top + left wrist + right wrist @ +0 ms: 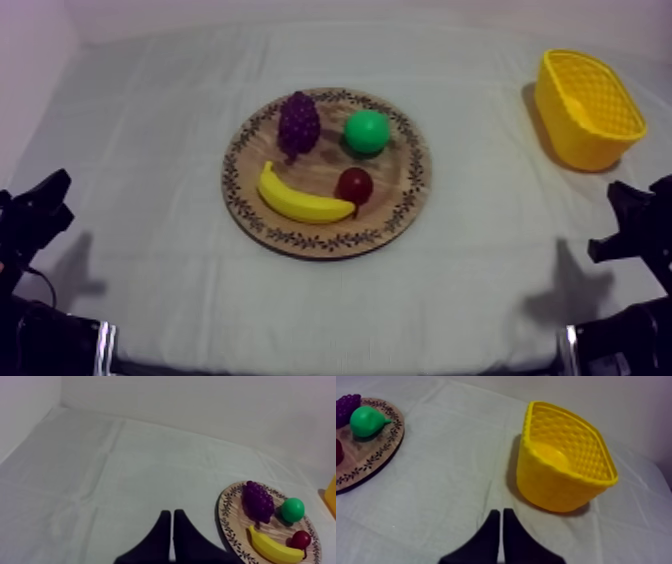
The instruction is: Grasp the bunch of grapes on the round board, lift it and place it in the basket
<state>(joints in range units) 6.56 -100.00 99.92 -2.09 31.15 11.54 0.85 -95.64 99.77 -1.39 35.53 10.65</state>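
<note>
Nothing done yet: grapes (pixel 298 122) are sitting on the board (pixel 400 190), my left claw (pixel 172 513) and right claw (pixel 501 512) idling closed, empty.

The left arm (pixel 35 215) was black and blocky, an angular matte shape, and lower down a rounded black segment carried a pale silvery band (pixel 103 345). The right arm (pixel 632 225) matched it: black, angular, with a similar light band (pixel 568 350) near its base. The left end effector (pixel 172 513) had two plain black fingers (pixel 159 538), broad at the root and tapering to narrow tips, with a thin pale seam between them. The right end effector (pixel 501 512) looked the same, a dark slim wedge.
</note>
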